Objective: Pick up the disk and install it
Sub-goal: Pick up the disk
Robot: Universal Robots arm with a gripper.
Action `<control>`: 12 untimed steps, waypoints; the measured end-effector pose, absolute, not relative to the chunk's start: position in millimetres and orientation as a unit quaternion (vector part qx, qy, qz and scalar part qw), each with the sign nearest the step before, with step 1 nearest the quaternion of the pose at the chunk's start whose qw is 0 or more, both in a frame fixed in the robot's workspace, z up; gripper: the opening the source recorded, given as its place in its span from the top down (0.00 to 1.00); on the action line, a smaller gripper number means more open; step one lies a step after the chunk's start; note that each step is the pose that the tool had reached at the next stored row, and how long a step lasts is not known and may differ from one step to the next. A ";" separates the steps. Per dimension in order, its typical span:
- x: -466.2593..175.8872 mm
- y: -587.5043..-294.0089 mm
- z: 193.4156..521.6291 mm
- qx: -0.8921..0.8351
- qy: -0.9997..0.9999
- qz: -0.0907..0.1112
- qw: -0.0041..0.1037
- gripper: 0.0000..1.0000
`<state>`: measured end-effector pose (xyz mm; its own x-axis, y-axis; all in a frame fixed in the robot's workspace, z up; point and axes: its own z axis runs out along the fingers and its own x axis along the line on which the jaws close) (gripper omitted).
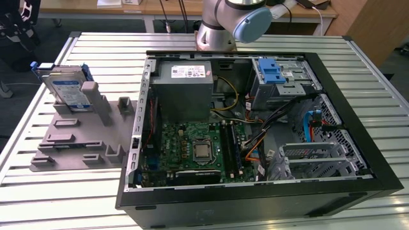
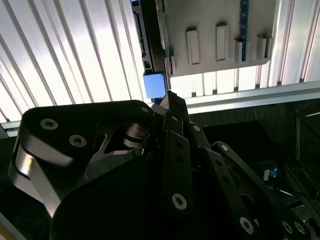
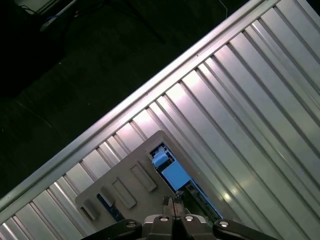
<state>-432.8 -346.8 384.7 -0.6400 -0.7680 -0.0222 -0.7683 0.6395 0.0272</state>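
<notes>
Exterior view: a flat silver hard drive in a blue plastic carrier frame (image 1: 67,88) is seen standing upright in a grey slotted holder plate (image 1: 76,143).
Place: the drive is set at nine o'clock of the open black computer case (image 1: 255,206), on the ribbed aluminium table (image 1: 57,196).
Hold: in the first wrist view the black linkage gripper (image 3: 172,204) is seen with fingers pressed together, nothing held, close to the drive.

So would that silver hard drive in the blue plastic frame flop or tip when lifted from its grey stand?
Probably stiff: the flat silver hard drive looks like a rigid metal slab, likely heavy for its size. It stands on edge in the grey slotted stand, so a sideways push might tip it.
</notes>
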 end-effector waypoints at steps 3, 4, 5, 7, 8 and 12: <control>-432.8 -346.7 384.5 -0.432 0.902 0.017 0.004 0.89; -432.8 -346.8 384.5 -0.437 0.899 0.017 0.004 0.89; -432.8 -346.7 384.5 -0.442 0.897 0.017 0.004 0.89; -432.7 -346.7 384.4 -0.454 0.891 0.017 0.004 0.89; -432.7 -346.7 384.3 -0.461 0.887 0.017 0.004 0.89; -432.8 -346.7 383.8 -0.492 0.871 0.017 0.003 0.89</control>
<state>-432.8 -346.7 383.8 -0.5164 -0.8561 -0.0222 -0.8563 0.5158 0.0272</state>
